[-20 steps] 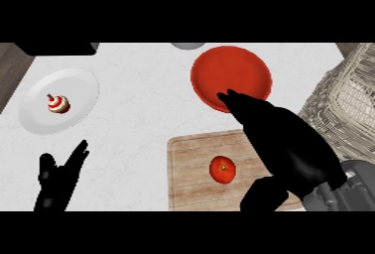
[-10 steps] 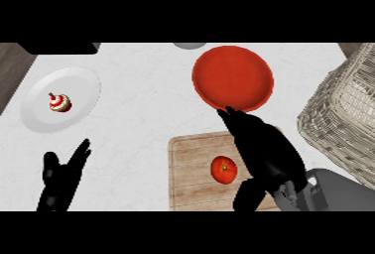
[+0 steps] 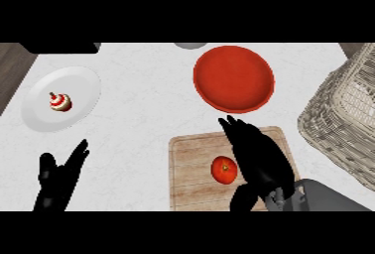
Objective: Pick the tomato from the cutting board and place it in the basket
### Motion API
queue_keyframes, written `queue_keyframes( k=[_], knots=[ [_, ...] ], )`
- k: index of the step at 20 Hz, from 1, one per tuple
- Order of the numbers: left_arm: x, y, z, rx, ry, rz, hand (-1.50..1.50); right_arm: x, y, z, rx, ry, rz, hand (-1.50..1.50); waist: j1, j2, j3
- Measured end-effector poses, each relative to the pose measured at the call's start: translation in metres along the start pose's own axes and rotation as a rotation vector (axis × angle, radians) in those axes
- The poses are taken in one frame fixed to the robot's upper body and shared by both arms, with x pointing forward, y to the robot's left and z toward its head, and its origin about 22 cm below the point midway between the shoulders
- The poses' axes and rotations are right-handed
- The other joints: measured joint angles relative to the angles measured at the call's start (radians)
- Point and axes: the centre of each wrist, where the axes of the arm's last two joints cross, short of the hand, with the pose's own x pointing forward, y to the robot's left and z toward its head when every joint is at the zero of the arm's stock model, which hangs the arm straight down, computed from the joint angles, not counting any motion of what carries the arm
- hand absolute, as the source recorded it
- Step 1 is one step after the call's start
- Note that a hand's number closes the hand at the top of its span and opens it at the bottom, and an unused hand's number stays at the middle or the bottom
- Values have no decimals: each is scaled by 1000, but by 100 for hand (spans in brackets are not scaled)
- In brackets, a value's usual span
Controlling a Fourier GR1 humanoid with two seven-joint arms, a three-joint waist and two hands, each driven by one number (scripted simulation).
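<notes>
A red tomato lies on the wooden cutting board at the lower middle. My right hand hovers over the board's right half, open, fingers stretched toward the far edge, its thumb below the tomato. The tomato shows just left of the palm, not enclosed. The wicker basket stands at the right edge, partly cut off. My left hand rests open at the lower left, fingers up.
A red plate sits beyond the board. A white plate with a small red and white item lies at the left. A grey object peeks at the top edge.
My right hand has drawn back toward me and lowered over the board, from beside the red plate to right next to the tomato. The left hand has stayed put.
</notes>
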Motion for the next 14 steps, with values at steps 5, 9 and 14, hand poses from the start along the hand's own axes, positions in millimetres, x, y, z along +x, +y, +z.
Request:
queue_keyframes(
  k=[5, 9, 14],
  knots=[
    [2, -5, -4, -3, 6, 0, 0, 0, 18, -8, -11, 22, -2, -150, 0, 1, 0],
    [1, -3, -5, -11, 4, 5, 0, 2, 29, -15, -17, 36, -11, -150, 2, 1, 1],
    [2, -2, -2, 0, 5, -3, 0, 1, 42, -30, -15, 62, -13, -150, 4, 1, 1]
  ],
)
